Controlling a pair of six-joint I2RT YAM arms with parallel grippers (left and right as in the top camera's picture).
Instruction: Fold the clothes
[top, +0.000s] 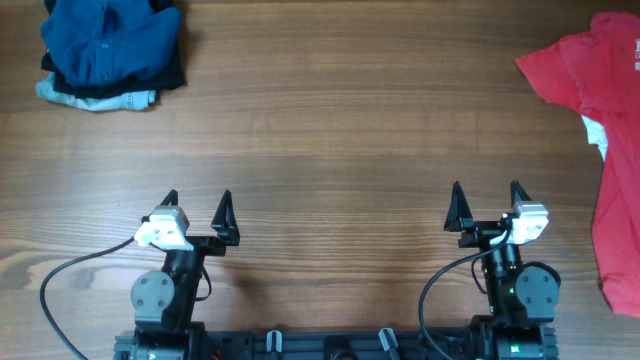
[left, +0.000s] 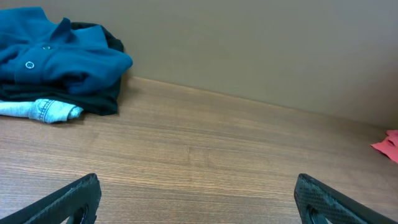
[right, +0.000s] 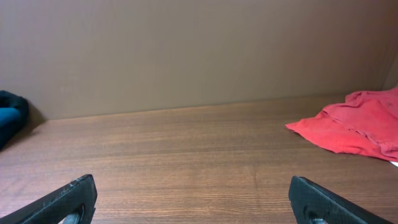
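A deep-blue collared shirt (top: 105, 40) lies folded on top of a black piece (top: 170, 78) and a pale-blue piece (top: 95, 98) at the table's far left corner; the stack also shows in the left wrist view (left: 56, 62). A red shirt (top: 610, 130) lies spread and unfolded along the right edge, and shows in the right wrist view (right: 357, 127). My left gripper (top: 197, 203) is open and empty near the front edge. My right gripper (top: 487, 195) is open and empty near the front edge, left of the red shirt.
The wooden table (top: 340, 150) lies between the two piles. A brown wall (right: 186, 50) stands behind the table's far edge. The arm bases and a black rail (top: 330, 345) sit at the front edge.
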